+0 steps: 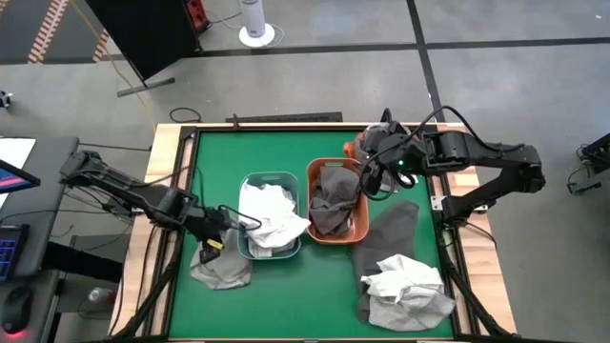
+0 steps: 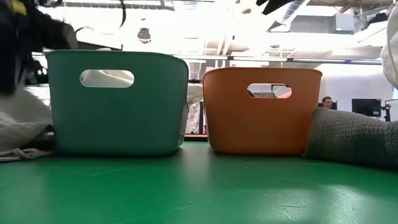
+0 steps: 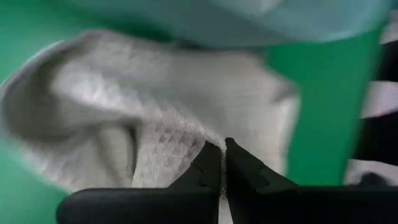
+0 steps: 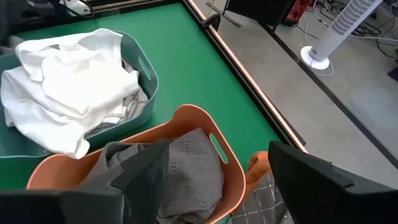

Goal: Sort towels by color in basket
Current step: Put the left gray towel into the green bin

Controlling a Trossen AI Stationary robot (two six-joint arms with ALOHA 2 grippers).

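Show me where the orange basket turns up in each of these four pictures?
High view: orange basket sits mid-table, right of the teal basket.
Low view: orange basket stands right of centre, beside the teal basket.
Left wrist view: not in it.
Right wrist view: orange basket fills the lower middle, holding grey towels.
Shared landmark: the teal basket.

My overhead camera looks straight down on the whole green table (image 1: 315, 295), taking in the teal basket (image 1: 250, 183) and orange basket (image 1: 312, 171) side by side near the middle. My low camera sits at table height, close in front of the same two baskets, teal basket (image 2: 118, 102) on one side and orange basket (image 2: 261, 112) on the other, facing level into the room behind. My left wrist camera presses very near a light grey towel (image 3: 155, 112) beside the teal basket's wall, while my right wrist camera looks down from above into both baskets, sharing them with the overhead view.
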